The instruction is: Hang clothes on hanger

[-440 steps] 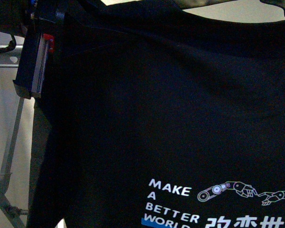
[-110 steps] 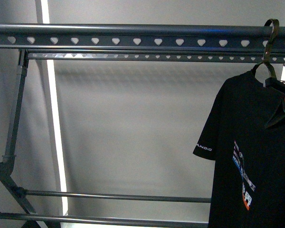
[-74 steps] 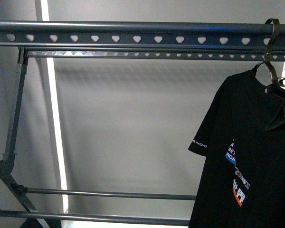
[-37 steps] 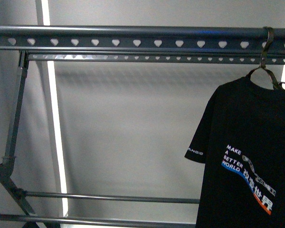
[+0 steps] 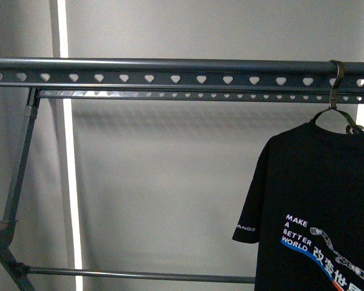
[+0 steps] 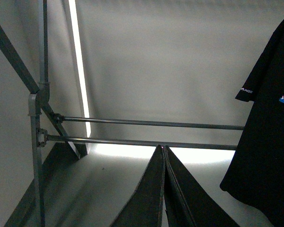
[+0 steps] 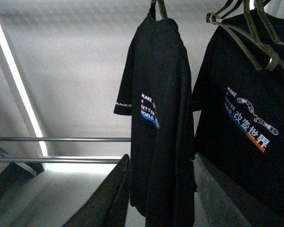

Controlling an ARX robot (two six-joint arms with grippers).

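Observation:
The black T-shirt [image 5: 315,200] printed "MAKE A BETTER WORLD" hangs from a coat hanger whose hook [image 5: 335,73] sits over the dark grey rack rail [image 5: 170,79] with heart-shaped holes, at its right end. In the right wrist view the same T-shirt [image 7: 161,94] hangs edge-on between the spread jaws of my right gripper [image 7: 161,155], which is open and grips nothing. My left gripper [image 6: 163,149] is shut and empty, well to the left of the T-shirt [image 6: 270,142] and near the rack's lower bars.
A second printed black T-shirt [image 7: 246,109] hangs beside the first, with spare wire coat hangers [image 7: 248,33] over it. The rack's lower cross bars [image 6: 146,124] and left upright [image 5: 18,170] stand before a grey wall with a bright vertical strip [image 5: 67,182].
The T-shirt, close up to the camera 5.9 s ago, now hangs on the rail. Over the last second it turned its print toward the front. Rail and shirt sit lower in the picture.

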